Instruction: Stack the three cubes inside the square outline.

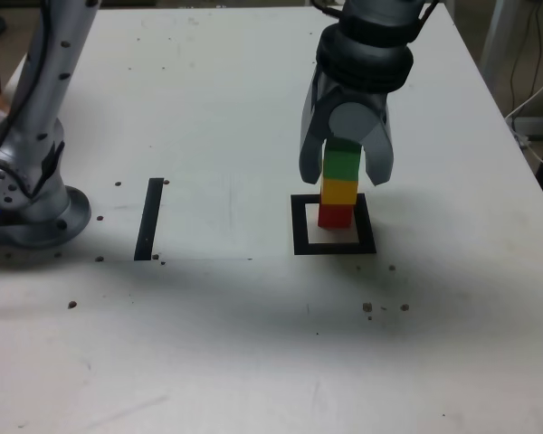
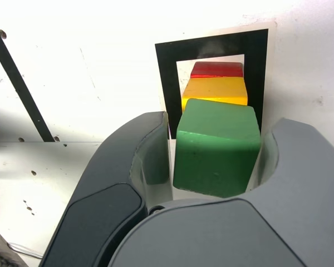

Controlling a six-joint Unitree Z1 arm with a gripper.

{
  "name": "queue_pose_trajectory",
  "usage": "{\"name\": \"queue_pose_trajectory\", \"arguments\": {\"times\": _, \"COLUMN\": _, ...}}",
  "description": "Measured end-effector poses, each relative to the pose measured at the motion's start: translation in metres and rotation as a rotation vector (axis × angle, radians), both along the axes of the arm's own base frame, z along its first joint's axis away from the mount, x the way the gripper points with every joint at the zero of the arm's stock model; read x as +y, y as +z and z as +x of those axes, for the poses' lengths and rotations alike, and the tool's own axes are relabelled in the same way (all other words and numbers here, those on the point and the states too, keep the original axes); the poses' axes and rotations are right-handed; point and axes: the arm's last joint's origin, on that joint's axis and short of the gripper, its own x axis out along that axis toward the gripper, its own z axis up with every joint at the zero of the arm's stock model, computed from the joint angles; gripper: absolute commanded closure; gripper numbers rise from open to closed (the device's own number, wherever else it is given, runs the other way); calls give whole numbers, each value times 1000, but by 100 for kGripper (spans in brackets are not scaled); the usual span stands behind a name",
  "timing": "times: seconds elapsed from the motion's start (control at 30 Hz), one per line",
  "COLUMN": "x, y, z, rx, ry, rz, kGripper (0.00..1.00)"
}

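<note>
A red cube stands in the pale centre of the square outline, the yellow cube rests on it, and the green cube tops the stack. My gripper hangs from above, its two grey fingers either side of the green cube with narrow gaps, so it is open. From the wrist, the green cube fills the space between the jaws of the gripper. Beyond it show the yellow cube, the red cube and the outline.
A straight black strip lies on the white table at the exterior view's left of the outline. The arm's base sits further left. Small dark specks dot the tabletop. White cables hang past the table's right edge.
</note>
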Motion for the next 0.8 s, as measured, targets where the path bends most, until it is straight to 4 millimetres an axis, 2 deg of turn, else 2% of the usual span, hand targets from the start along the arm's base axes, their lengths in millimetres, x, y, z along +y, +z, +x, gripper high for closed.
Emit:
{"name": "queue_pose_trajectory", "arguments": {"times": 0.2, "x": 1, "y": 2, "z": -3, "rx": -3, "ry": -3, "rz": 20, "kGripper": 1}}
{"name": "queue_pose_trajectory", "arguments": {"times": 0.43, "x": 6, "y": 37, "z": -29, "rx": -92, "ry": 41, "rz": 101, "kGripper": 1}}
{"name": "queue_pose_trajectory", "arguments": {"times": 0.53, "x": 6, "y": 44, "z": -47, "rx": -96, "ry": 76, "rz": 139, "kGripper": 1}}
{"name": "queue_pose_trajectory", "arguments": {"times": 0.63, "x": 8, "y": 51, "z": -74, "rx": -90, "ry": 124, "rz": 153, "kGripper": 0}}
{"name": "queue_pose_trajectory", "arguments": {"times": 0.8, "x": 11, "y": 48, "z": -114, "rx": -59, "ry": 202, "rz": 149, "kGripper": 0}}
